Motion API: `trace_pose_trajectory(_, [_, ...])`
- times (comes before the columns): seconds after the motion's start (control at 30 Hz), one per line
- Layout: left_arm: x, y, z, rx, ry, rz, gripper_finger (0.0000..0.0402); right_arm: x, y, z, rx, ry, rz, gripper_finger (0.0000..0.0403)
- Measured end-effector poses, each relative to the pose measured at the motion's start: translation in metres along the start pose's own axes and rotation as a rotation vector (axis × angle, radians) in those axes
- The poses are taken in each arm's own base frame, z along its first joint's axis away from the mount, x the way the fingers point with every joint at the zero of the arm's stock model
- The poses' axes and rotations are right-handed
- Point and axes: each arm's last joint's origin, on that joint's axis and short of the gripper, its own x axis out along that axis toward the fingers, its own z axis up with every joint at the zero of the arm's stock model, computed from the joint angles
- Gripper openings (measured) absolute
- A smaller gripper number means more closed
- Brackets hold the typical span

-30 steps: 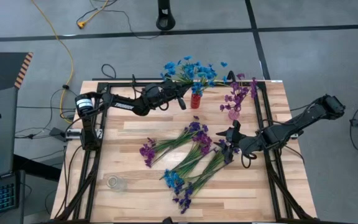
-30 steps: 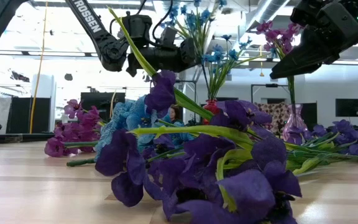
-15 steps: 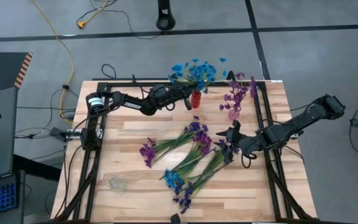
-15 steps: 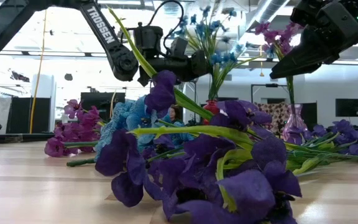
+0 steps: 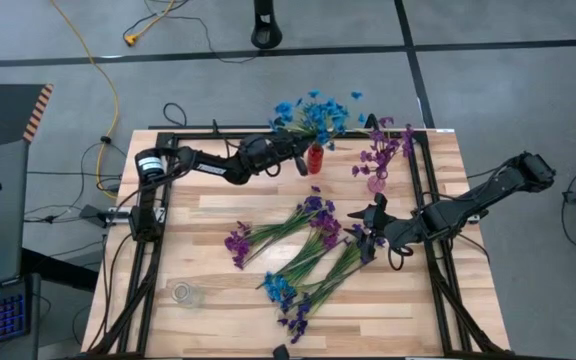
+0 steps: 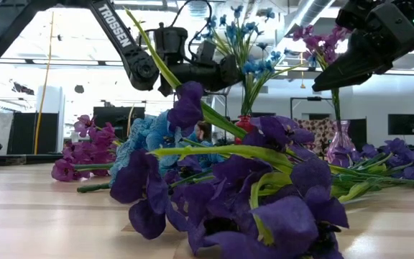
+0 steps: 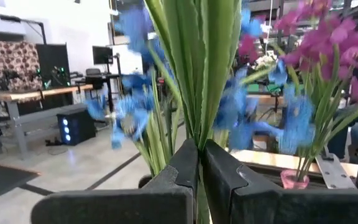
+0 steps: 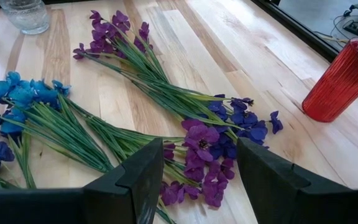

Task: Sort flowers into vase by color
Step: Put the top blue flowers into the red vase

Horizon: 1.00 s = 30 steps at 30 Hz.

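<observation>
two dark arms are working over the pale wooden counter (image 5: 228,205). the left gripper (image 5: 300,160) is reaching toward the far edge, its fingers (image 7: 185,168) pinched tight on a green stem of a bright blue artificial flower (image 7: 197,68), which is standing with other blue blossoms in the ribbed red vase (image 5: 315,159). just beside it, nearer the right rail, a clear pink vase (image 5: 375,184) is holding magenta-purple flowers (image 5: 383,150). the right gripper (image 5: 373,228) is hovering low over the middle of the counter with its fingers (image 8: 135,180) about half open and gripping nothing, directly above the blossom ends of the loose flowers. those loose flowers (image 5: 303,250) are lying flat in a crossed heap at the counter's centre: magenta-purple heads (image 5: 236,243) pointing to the left, dark indigo-violet clusters (image 8: 235,124) under the right gripper, and bright blue heads (image 5: 276,288) toward the near edge. an empty clear glass jar (image 5: 186,293) is standing well apart near the front left corner.
</observation>
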Motion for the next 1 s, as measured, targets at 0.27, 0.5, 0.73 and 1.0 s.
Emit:
trace_pose_trajectory(0.27, [-0.003,0.001,0.017,0.084,0.056,-0.002,0.0000,0.000,0.000,0.000,-0.001,0.002,-0.001,0.0230])
trace_pose_trajectory(0.5, [-0.003,0.001,0.014,0.155,0.089,0.001,0.0000,0.000,0.000,0.000,-0.001,0.001,-0.001,0.0230])
trace_pose_trajectory(0.73, [-0.003,0.001,0.014,0.200,0.095,-0.001,0.0000,0.000,0.000,0.000,-0.001,0.001,-0.001,0.0230])
trace_pose_trajectory(1.0, [-0.004,0.001,0.008,0.206,0.152,-0.010,0.0000,0.000,0.000,0.000,-0.001,0.001,-0.001,0.0230])
